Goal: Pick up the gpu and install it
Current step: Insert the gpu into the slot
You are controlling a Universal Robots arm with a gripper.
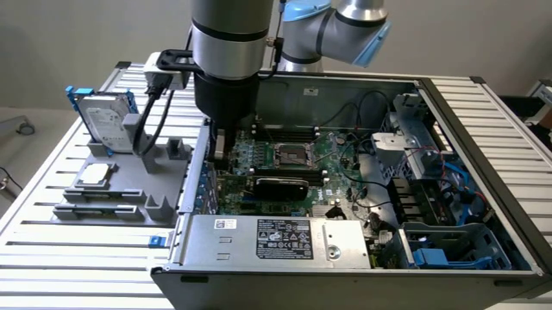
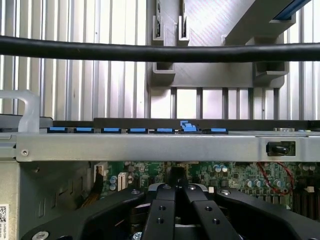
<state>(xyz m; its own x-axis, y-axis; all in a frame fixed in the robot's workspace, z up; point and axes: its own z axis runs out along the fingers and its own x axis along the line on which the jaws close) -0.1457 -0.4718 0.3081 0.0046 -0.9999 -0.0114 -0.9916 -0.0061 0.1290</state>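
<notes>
The gpu (image 1: 280, 188) stands on edge inside the open computer case, black cooler face showing, low on the green motherboard (image 1: 332, 152) just below the processor socket. My gripper (image 1: 222, 160) hangs under the dark wrist at the case's wall on the exterior view's left, beside the card's bracket end. In the wrist view my gripper (image 2: 175, 189) is shut, its black fingers (image 2: 161, 210) meeting over the motherboard (image 2: 235, 175), and I see nothing held between them. Whether the tips touch the card I cannot tell.
A grey fixture rack (image 1: 112, 194) on the slatted table holds a silver hard drive in a blue frame (image 1: 108, 123) and a small silver chip (image 1: 97, 173). The power supply (image 1: 276, 240) fills the left part of the case's front in the exterior view. A black cable (image 2: 160, 52) crosses above the case wall (image 2: 150, 147).
</notes>
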